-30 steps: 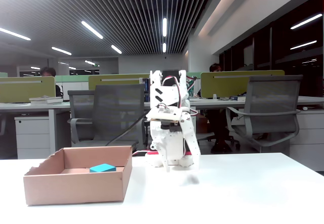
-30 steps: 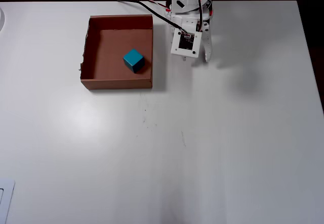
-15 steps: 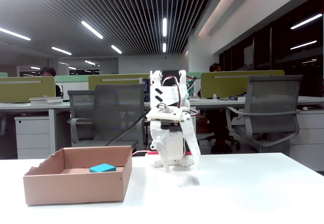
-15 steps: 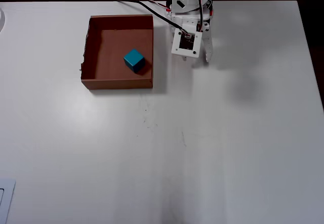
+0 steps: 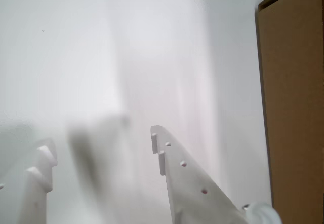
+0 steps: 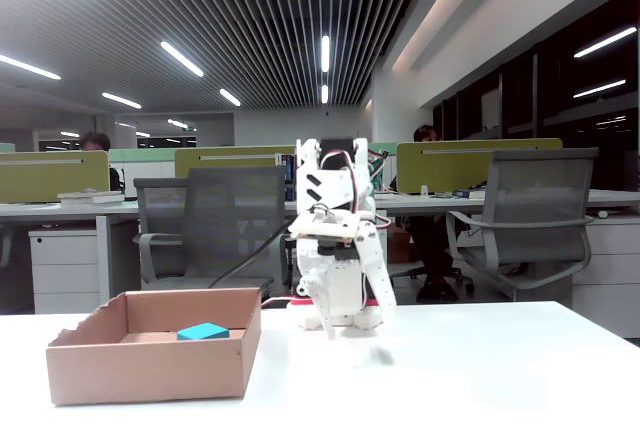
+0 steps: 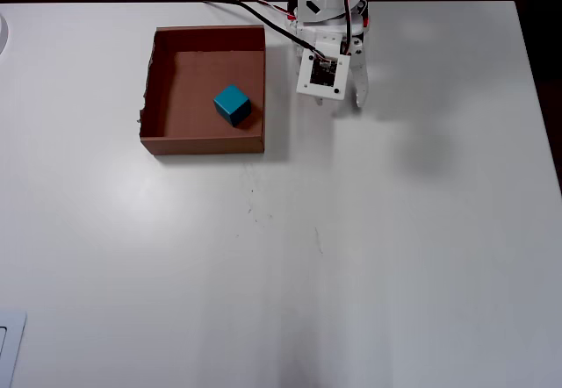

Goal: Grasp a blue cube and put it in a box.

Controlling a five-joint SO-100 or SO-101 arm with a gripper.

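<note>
I am observing the blue cube (image 7: 233,104) sitting flat on the floor of the box (image 7: 169,143), right of centre in the overhead view. The box, shallow brown cardboard with one ragged wall, is lying open-topped.

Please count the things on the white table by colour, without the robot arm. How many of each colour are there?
Blue: 1, the cube, lying inside the box.
Brown: 1, the cardboard box.
Total: 2.
</note>
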